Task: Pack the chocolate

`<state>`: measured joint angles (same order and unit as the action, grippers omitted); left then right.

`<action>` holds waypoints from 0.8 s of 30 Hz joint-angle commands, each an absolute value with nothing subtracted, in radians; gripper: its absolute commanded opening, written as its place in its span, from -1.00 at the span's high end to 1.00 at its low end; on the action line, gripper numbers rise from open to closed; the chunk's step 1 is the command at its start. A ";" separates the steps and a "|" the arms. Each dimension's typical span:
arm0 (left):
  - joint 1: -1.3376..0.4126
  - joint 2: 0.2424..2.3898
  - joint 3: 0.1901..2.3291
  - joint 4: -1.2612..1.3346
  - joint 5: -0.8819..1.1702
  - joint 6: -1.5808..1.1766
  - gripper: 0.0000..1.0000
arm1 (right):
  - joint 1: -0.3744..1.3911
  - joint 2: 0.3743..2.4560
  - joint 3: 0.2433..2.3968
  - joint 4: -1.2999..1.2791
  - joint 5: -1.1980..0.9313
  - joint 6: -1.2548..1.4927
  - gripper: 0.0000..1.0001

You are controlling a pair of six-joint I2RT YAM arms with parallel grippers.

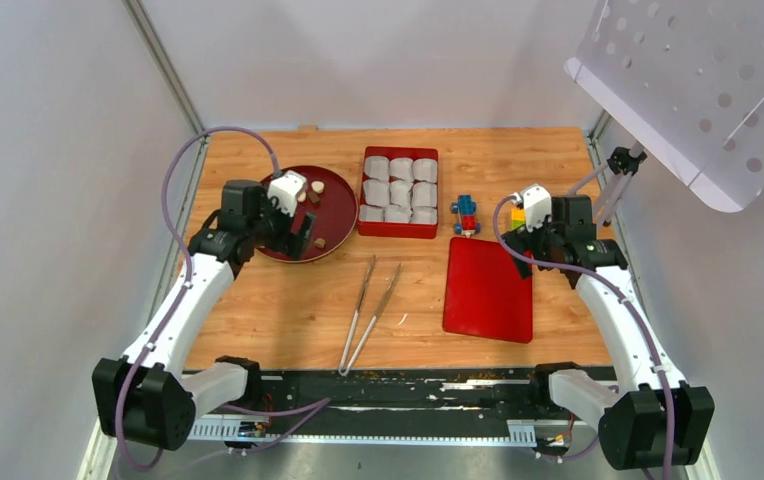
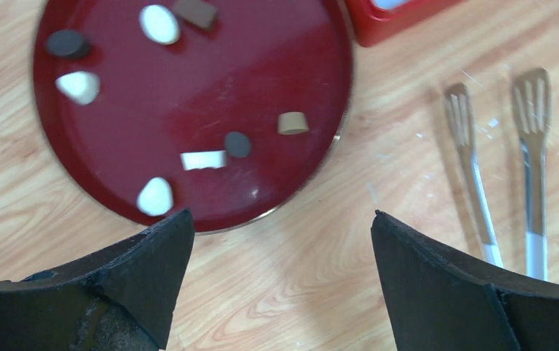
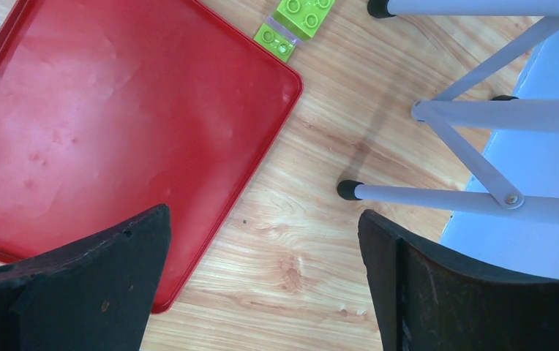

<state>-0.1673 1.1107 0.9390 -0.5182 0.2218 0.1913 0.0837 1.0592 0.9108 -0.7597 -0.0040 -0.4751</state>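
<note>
The chocolate (image 2: 238, 144) lies as 8 small lumps scattered on a round, glossy dark-red plate (image 2: 262, 66). There are 2 dark discs, 1 brown block, 1 tan stub and 4 pale pieces shaped as ovals, a wedge and a bar. Most lie apart, with bare plate between them, but the bar touches a dark disc.

The left hand (image 2: 282, 219) hovers over the plate's rim, its 2 black fingers spread wide and holding nothing. Just right of the plate stands a red rectangular box (image 1: 396, 230), its corner close to the rim, filled with white crinkled paper cups (image 1: 401, 168) in rows of 3.

Toward the arms from the plate and a little right, metal tongs (image 2: 474, 183) with slotted tips lie flat, apart from the rim. Open wood-grain table (image 1: 288, 310) surrounds them.

Farther right of the plate lies a flat red lid (image 3: 115, 110), smooth, with rounded corners and a raised edge. Small toy blocks (image 1: 466, 213) sit beside the box. The right hand (image 3: 263, 213) hangs over the lid's outer edge, well away from the plate, jaws wide apart and empty, next to a white stand (image 3: 445, 194) with thin legs.
</note>
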 commanded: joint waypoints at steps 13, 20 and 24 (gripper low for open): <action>-0.521 1.253 0.920 -0.561 0.321 0.162 -0.53 | 0.080 1.016 0.963 -0.747 -0.099 -0.534 -0.93; -0.619 1.339 0.908 -0.568 0.336 0.178 -0.50 | 0.080 0.957 0.922 -0.761 -0.105 -0.519 -0.88; -0.648 1.377 0.881 -0.503 0.346 0.119 -0.41 | 0.080 0.939 0.907 -0.759 -0.113 -0.510 -0.87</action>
